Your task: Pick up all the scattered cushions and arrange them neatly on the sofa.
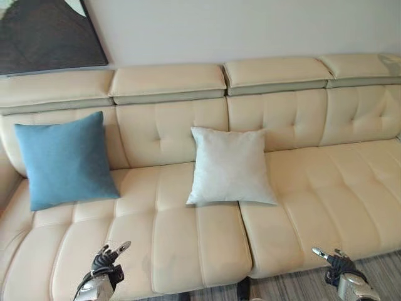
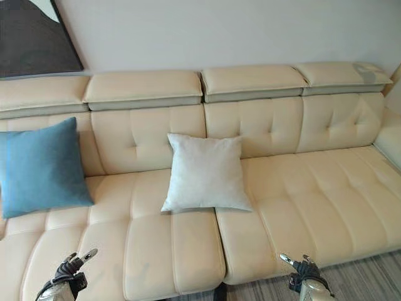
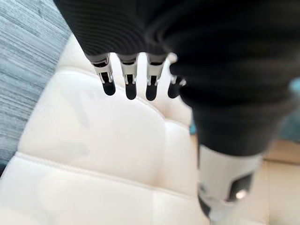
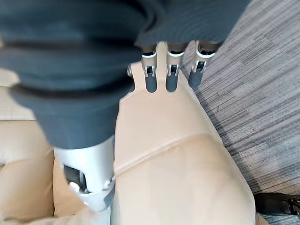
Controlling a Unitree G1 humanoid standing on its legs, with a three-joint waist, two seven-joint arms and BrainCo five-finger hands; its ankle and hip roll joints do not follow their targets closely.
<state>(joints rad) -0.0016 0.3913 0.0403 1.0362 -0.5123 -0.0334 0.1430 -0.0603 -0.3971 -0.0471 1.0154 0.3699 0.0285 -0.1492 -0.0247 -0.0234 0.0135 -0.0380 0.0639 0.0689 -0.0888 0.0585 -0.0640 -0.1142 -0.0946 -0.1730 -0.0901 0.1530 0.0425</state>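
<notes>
Closest to you, the sofa (image 1: 188, 244) seat front spreads under both arms, cream leather reaching back to the wall. Your blue cushion (image 1: 64, 160) leans upright against the backrest at the robot's left end; your white cushion (image 1: 229, 166) leans at the middle, straddling the seam between two seats, well apart from the blue one. Your left hand (image 1: 104, 263) hangs low over the seat edge, fingers relaxed and apart, empty; the blue cushion lies straight beyond it. Your right hand (image 1: 338, 266), likewise slack and empty, sits off the front edge above the carpet, with the white cushion beyond and to its left.
</notes>
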